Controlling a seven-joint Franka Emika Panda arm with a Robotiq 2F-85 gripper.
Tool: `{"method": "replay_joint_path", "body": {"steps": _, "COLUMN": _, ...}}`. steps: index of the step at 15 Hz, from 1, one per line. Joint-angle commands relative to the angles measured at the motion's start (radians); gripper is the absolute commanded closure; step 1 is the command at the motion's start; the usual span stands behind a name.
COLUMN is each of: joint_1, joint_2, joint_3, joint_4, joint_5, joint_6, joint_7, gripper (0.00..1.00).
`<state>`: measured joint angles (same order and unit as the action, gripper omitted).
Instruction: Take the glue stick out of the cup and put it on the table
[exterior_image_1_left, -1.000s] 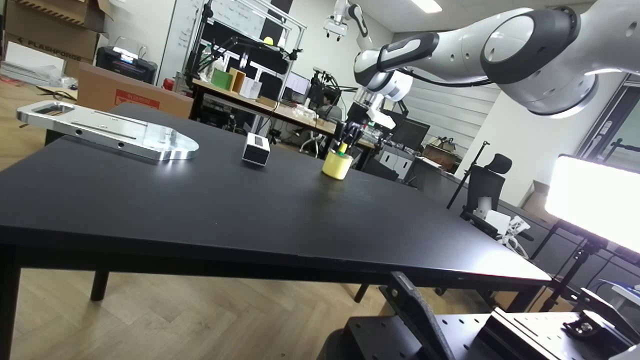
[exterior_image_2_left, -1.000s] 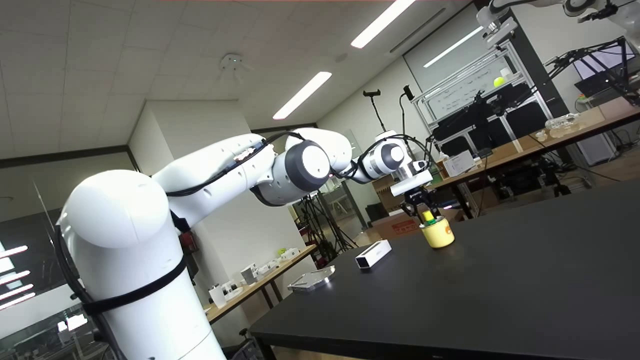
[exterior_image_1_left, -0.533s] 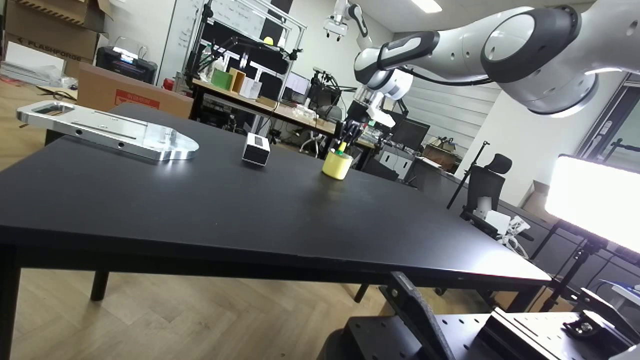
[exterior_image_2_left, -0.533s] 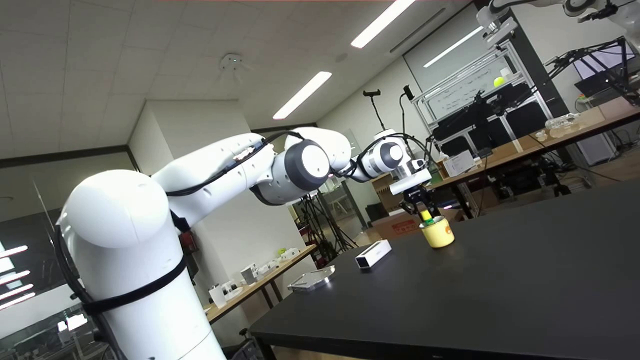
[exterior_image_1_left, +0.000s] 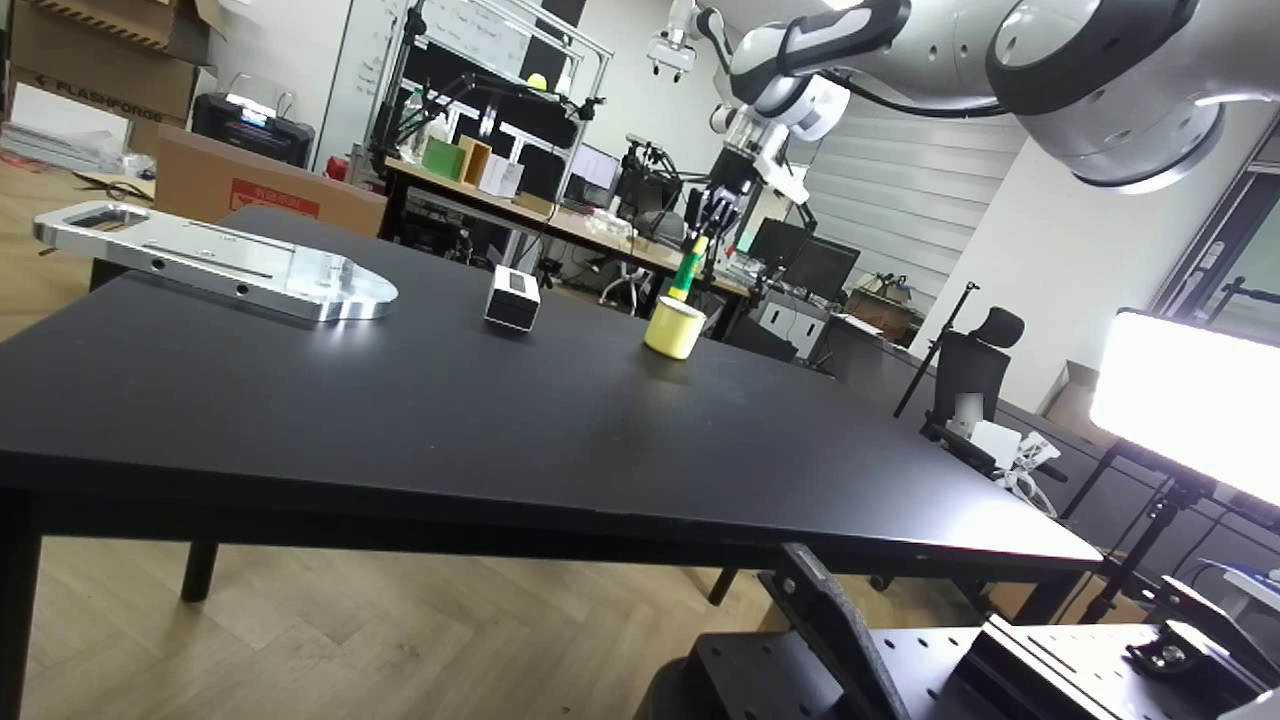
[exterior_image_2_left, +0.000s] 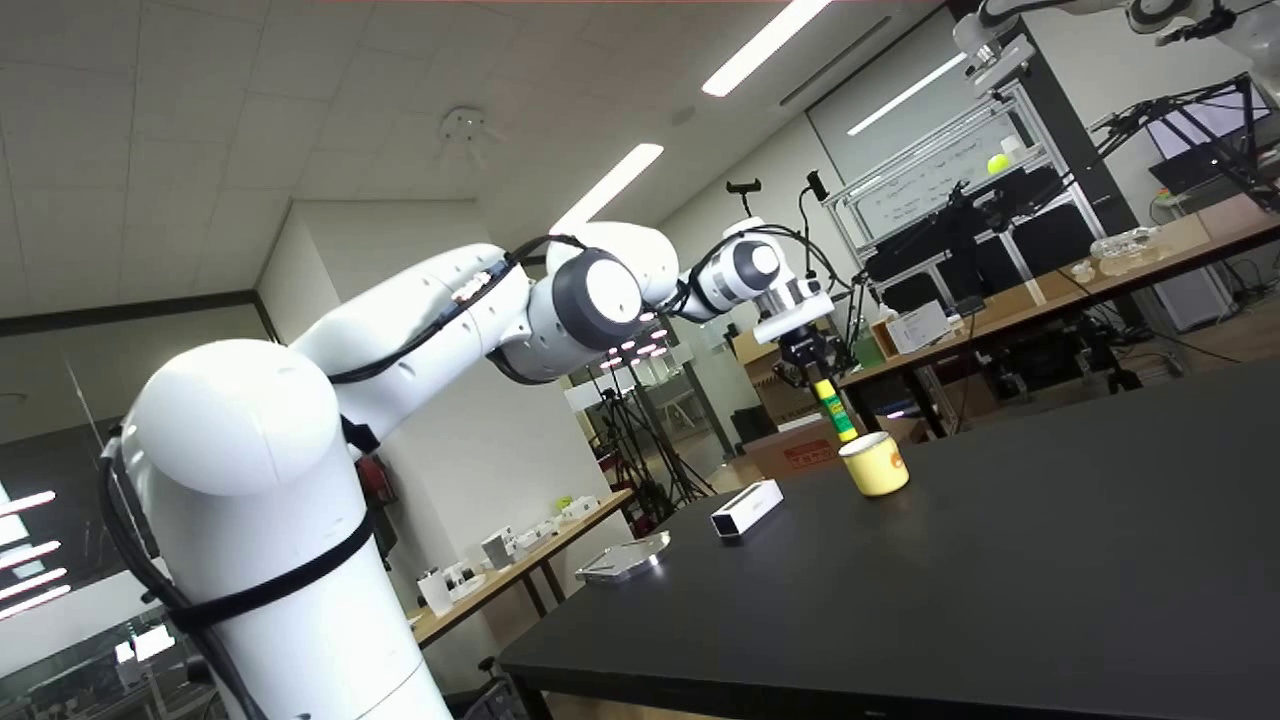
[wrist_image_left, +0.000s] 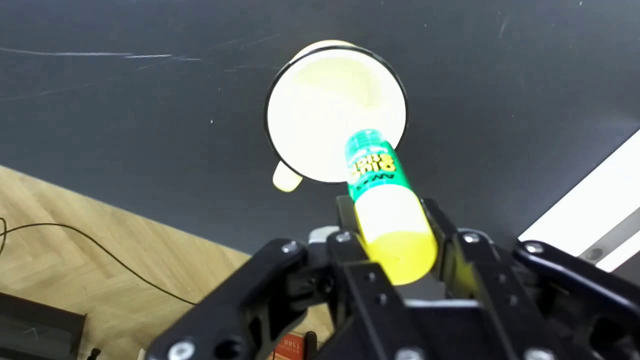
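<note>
White rounded arm (exterior_image_2_left: 440, 290), dark-grey joint rings (exterior_image_2_left: 571, 303), black cables (exterior_image_2_left: 115, 527); black fingers (wrist_image_left: 351, 253), silver screws (wrist_image_left: 471, 238).

The claw (wrist_image_left: 391, 214) grips the glue stick (wrist_image_left: 385, 200) by its yellow part; in the wrist view the green part overlaps the black-rimmed mug (wrist_image_left: 320, 110) on the dark surface (wrist_image_left: 150, 130).

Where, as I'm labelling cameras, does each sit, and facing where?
An exterior view: beside the table, looking across it; arm enters top right.
An exterior view: beside the arm, looking along it, tilted upward; shoulder onward shows.
Wrist view: arm's end, looking down at the cup; gripper shows.
Both exterior views share gripper, glue stick and cup.
</note>
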<state>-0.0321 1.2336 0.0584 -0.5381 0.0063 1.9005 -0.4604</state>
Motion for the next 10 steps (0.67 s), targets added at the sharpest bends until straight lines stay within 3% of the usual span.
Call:
{"method": "replay_joint_path", "body": {"steps": 1, "joint_1": 0.007, "joint_2": -0.075, "joint_3": -0.009, "joint_4": -0.035, "joint_5": -0.017, "joint_6": -0.031, "joint_7": -0.010, "gripper": 0.91}}
{"method": "replay_joint_path", "body": {"steps": 10, "joint_1": 0.005, "joint_2": -0.174, "joint_3": -0.004, "joint_4": -0.171, "joint_5": -0.017, "joint_6": -0.029, "joint_7": -0.045, "gripper": 0.91}}
